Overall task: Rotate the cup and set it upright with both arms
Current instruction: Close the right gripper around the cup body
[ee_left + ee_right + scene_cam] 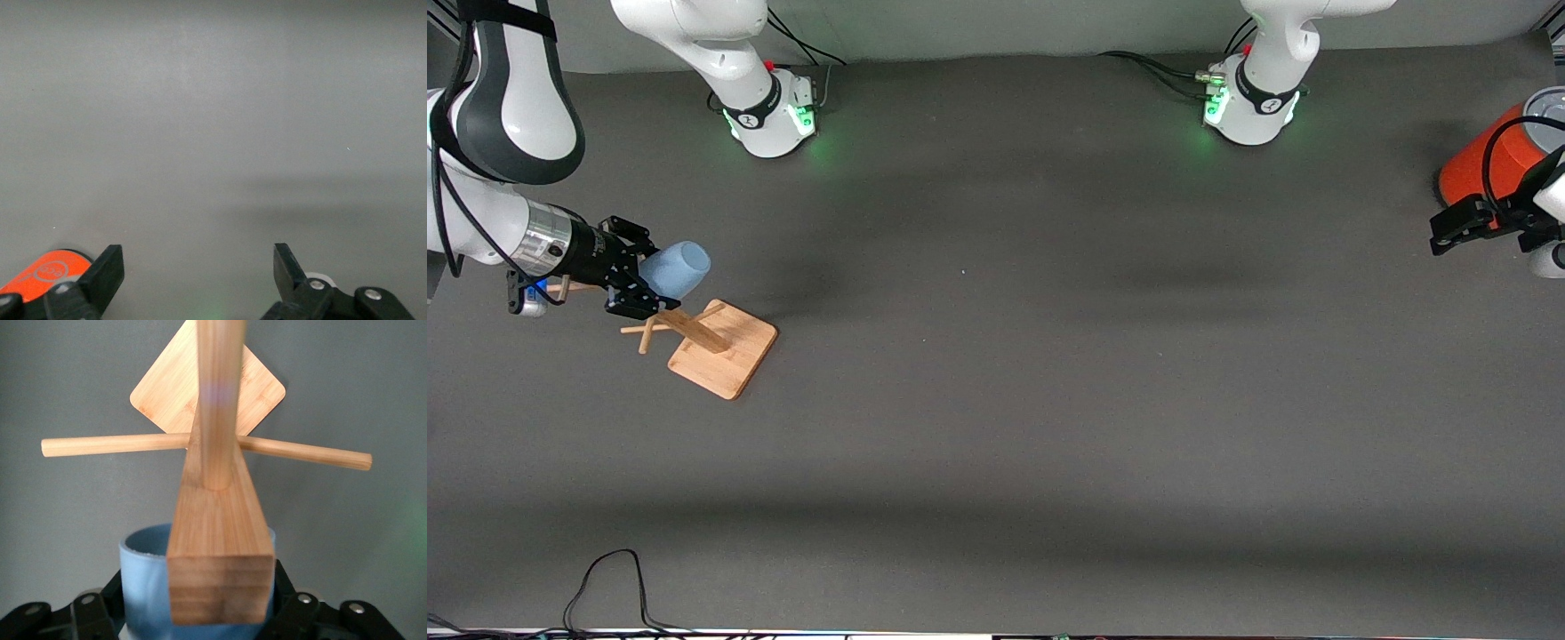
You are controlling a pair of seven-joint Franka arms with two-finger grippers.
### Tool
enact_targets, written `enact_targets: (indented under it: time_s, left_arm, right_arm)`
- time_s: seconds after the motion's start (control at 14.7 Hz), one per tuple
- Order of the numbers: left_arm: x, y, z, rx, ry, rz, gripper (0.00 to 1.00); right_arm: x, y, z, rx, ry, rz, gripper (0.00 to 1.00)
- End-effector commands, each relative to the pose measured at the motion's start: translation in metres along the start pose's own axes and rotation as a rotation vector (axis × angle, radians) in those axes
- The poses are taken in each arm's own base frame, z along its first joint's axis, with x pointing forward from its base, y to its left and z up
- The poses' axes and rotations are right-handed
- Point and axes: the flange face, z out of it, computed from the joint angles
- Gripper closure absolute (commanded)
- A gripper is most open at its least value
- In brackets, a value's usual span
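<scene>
The light-blue cup (678, 269) is tilted on its side at the top of a wooden peg rack (725, 354), toward the right arm's end of the table. My right gripper (643, 274) is shut on the cup, one finger on each side of its body. In the right wrist view the cup (143, 587) shows its rim and darker inside, partly hidden by the rack's square post (220, 547); the right gripper (199, 603) clamps it from both sides. My left gripper (1440, 235) waits open and holds nothing, beside the orange can (1485, 164). Its fingers stand wide apart in the left wrist view (199, 267).
The rack has a square bamboo base (167, 393) and thin cross pegs (107, 445) sticking out sideways below the cup. The orange can (47, 270) stands at the left arm's end of the table. A black cable (609, 578) lies near the table's front edge.
</scene>
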Motion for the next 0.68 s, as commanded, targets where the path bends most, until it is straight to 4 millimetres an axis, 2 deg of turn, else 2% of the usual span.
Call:
enact_targets:
  time_s: [0.0, 0.41, 0.61]
  left_arm:
    - [0.001, 0.001, -0.005, 0.003, -0.005, 0.016, 0.00]
    - [0.001, 0.001, -0.005, 0.003, -0.005, 0.016, 0.00]
    - [0.002, 0.001, -0.004, 0.003, -0.006, 0.016, 0.00]
  right_arm:
    - [-0.005, -0.003, -0.006, 0.022, -0.014, 0.019, 0.30]
    - [-0.025, -0.009, -0.032, 0.017, -0.078, 0.048, 0.30]
    - [-0.058, -0.020, -0.036, 0.024, -0.087, 0.083, 0.30]
